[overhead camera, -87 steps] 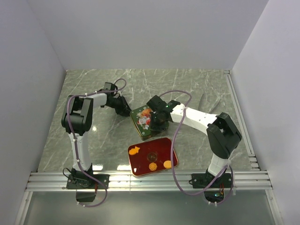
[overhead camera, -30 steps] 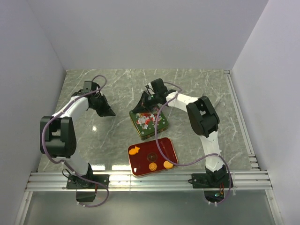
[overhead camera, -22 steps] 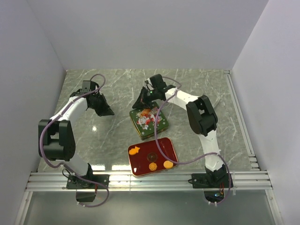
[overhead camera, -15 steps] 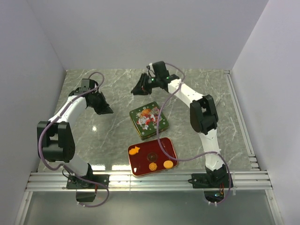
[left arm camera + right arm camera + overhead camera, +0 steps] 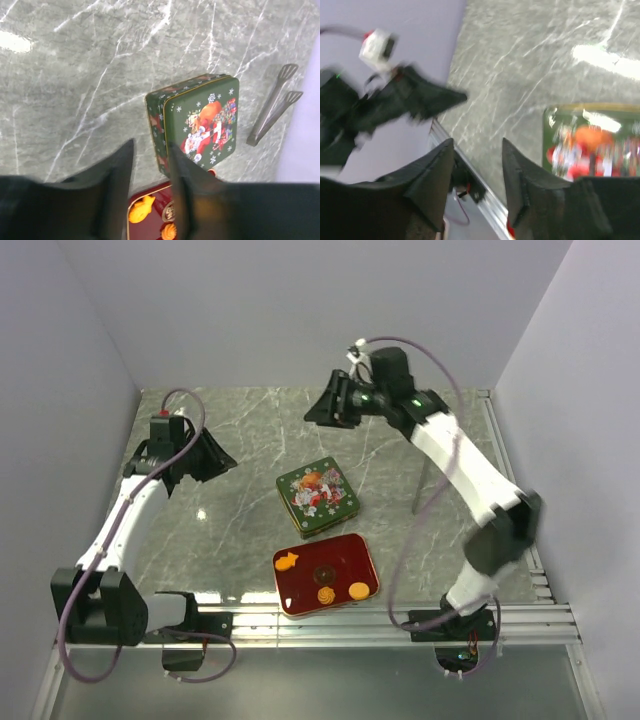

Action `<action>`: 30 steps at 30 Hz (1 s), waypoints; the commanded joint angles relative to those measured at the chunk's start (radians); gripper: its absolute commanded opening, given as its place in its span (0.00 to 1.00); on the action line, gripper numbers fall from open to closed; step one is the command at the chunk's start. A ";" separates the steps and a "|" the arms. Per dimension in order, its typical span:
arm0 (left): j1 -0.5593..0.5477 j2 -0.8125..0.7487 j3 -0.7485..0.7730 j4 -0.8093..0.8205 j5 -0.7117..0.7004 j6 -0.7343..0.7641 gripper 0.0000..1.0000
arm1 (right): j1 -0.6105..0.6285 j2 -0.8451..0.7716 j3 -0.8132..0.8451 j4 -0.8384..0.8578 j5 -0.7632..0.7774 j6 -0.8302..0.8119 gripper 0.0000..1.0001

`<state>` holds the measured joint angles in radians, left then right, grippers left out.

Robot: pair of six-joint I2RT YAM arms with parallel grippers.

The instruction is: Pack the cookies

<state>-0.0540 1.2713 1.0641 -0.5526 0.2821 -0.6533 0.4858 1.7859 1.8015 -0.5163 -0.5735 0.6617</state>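
Note:
Several cookies lie in an open red tray (image 5: 303,585) near the front edge: an orange fish (image 5: 288,560), a brown disc (image 5: 324,573), an orange swirl (image 5: 327,595) and an orange round (image 5: 357,590). Behind it sits a closed green Christmas tin (image 5: 318,496). My left gripper (image 5: 222,462) hangs open and empty above the table, left of the tin. My right gripper (image 5: 315,415) is open, empty and raised behind the tin. The left wrist view looks down on the tin (image 5: 200,120) and the fish cookie (image 5: 141,210) past the open left gripper (image 5: 150,150). The right wrist view is blurred; the tin (image 5: 595,140) shows beyond the right gripper (image 5: 477,145).
Grey metal tongs (image 5: 272,110) lie on the marble table right of the tin. White walls close in the left, back and right sides. A metal rail (image 5: 320,625) runs along the near edge by the arm bases.
Both arms have lifted and drawn back from the green tin, the right one swinging far back and up. Both grippers went from shut to open. Tin and tray stayed put.

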 commanded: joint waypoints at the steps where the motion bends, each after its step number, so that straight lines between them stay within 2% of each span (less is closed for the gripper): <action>1: -0.003 -0.047 -0.055 0.079 -0.018 -0.016 0.44 | 0.049 -0.318 -0.147 -0.042 0.136 -0.096 0.53; 3: -0.003 -0.033 -0.053 0.092 -0.008 -0.014 0.48 | 0.068 -0.425 -0.314 -0.016 0.178 -0.094 0.55; 4: -0.003 -0.032 -0.053 0.105 0.000 -0.014 0.54 | 0.094 -0.524 -0.414 -0.011 0.234 -0.094 0.56; 6: -0.004 -0.039 -0.046 0.140 0.014 -0.016 0.61 | 0.129 -0.654 -0.497 -0.007 0.297 -0.099 0.58; 7: -0.004 -0.044 -0.043 0.155 0.022 -0.013 0.72 | 0.146 -0.693 -0.557 -0.010 0.355 -0.100 0.59; 13: -0.020 -0.082 -0.006 0.213 0.042 0.047 0.99 | 0.208 -0.943 -0.738 -0.017 0.461 -0.123 0.63; 19: -0.023 -0.105 0.027 0.250 0.029 0.047 0.99 | 0.206 -1.159 -0.890 -0.010 0.635 -0.108 0.63; 23: -0.056 -0.133 0.014 0.328 0.031 0.069 0.99 | 0.208 -1.257 -0.935 -0.057 0.825 0.012 0.81; 25: -0.072 -0.147 0.004 0.348 0.003 0.095 1.00 | 0.208 -1.267 -0.941 -0.070 0.840 0.007 0.82; 30: -0.072 -0.237 -0.065 0.405 -0.219 0.161 1.00 | 0.206 -1.228 -0.918 -0.102 0.850 -0.014 0.82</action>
<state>-0.1268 1.1027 1.0264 -0.2375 0.2108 -0.5575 0.6876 0.5243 0.8692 -0.6010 0.2111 0.6395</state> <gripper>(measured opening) 0.995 0.819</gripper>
